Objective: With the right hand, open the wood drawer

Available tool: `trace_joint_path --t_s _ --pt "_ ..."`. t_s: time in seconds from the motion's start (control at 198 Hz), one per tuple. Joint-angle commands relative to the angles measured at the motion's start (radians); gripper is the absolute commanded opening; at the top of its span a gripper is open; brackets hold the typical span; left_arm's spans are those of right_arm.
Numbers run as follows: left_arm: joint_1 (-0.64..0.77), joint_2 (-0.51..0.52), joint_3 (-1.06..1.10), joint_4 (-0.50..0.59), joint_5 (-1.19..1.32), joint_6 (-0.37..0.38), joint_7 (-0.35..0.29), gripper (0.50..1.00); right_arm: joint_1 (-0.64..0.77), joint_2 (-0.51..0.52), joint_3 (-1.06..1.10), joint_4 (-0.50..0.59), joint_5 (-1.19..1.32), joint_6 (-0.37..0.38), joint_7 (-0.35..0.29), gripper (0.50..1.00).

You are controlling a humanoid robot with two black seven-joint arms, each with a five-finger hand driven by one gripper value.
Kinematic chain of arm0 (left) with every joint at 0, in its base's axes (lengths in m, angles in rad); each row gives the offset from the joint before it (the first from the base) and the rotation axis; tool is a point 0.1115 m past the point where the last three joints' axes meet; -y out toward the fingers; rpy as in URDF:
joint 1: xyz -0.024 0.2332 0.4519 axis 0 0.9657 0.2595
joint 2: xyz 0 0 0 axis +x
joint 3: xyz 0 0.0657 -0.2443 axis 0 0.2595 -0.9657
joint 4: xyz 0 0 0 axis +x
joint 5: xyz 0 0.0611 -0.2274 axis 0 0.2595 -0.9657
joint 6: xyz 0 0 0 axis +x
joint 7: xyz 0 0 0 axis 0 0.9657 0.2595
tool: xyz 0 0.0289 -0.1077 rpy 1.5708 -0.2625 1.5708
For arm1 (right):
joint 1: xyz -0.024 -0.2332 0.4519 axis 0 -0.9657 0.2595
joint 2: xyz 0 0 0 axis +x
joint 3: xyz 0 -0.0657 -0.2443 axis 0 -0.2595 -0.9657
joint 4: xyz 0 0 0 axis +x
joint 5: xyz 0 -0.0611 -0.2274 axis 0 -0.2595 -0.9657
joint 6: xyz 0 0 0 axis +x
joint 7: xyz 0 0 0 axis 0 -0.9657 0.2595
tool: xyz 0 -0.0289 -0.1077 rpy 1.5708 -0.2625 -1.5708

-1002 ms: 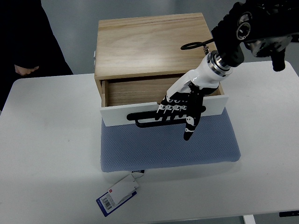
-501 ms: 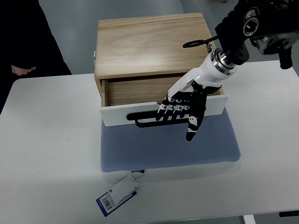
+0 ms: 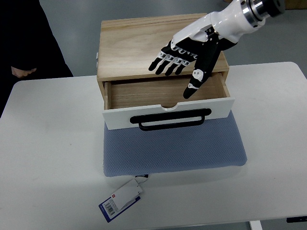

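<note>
- Wood drawer (image 3: 165, 96) of the wooden cabinet (image 3: 153, 45) stood pulled out part of the way, on the blue mat (image 3: 175, 151) on the white table (image 3: 53, 158)
- White front panel (image 3: 120, 118) with the black handle (image 3: 175, 119) faced away from the robot, handle free, nothing touching it
- Right hand (image 3: 192, 52) hung above the cabinet top and the back part of the drawer, well clear of the handle
- Fingers (image 3: 165, 64) spread and stretched out, gripping nothing; thumb pointed down toward the drawer inside
- Left hand not visible anywhere
- Judged as the end of the opening step: drawer already open, inside looked bare as far as visible
- If more opening wanted, next move would call for bringing the hand down again to the handle, hooking the fingers under the bar and pulling straight toward the table edge, without dragging the mat
- Otherwise only moving the arm away, careful not to knock the cabinet top
- Tag (image 3: 122, 200) lay near the front edge of the table, just below the mat: white with a blue border, a barcode and a small red mark; print too small to read
- No brand or other writing readable on cabinet or mat
- Person in dark clothing (image 3: 26, 38) stood at the far left, one hand (image 3: 21, 72) near the table edge
</note>
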Motion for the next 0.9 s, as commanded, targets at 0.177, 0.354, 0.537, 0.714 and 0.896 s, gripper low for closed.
trace_joint_path --t_s 0.177,0.354,0.537,0.714,0.896 --pt "0.000 0.000 0.000 0.000 0.000 0.000 0.000 1.000 -0.099 -0.190 0.133 -0.052 0.052 -0.042 -0.001 0.930" --pt "0.000 0.000 0.000 0.000 0.000 0.000 0.000 1.000 -0.280 -0.310 0.305 -0.089 0.053 -0.194 -0.002 0.930" --pt "0.000 0.000 0.000 0.000 0.000 0.000 0.000 1.000 -0.556 -0.382 0.569 -0.164 0.044 -0.341 -0.002 0.930" --pt "0.000 0.000 0.000 0.000 0.000 0.000 0.000 1.000 -0.821 -0.370 0.833 -0.275 0.032 -0.437 -0.007 0.930" --pt "0.000 0.000 0.000 0.000 0.000 0.000 0.000 1.000 -1.104 -0.293 1.135 -0.408 -0.005 -0.470 -0.008 0.930"
